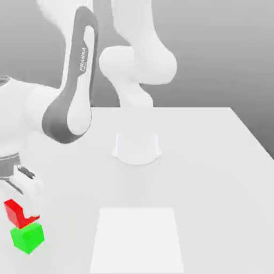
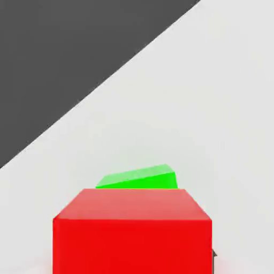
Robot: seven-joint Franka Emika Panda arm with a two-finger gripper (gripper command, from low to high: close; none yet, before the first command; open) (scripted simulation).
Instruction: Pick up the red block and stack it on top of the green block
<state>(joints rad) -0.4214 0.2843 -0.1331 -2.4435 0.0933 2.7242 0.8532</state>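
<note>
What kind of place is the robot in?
It looks like a pretend robot lab made on a computer. You can see a big white robot arm, a plain pale table, and two bright little blocks, one red and one green.

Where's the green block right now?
In the exterior view, the green block is low down on the table, near that view's left edge, just below the red block.
</note>
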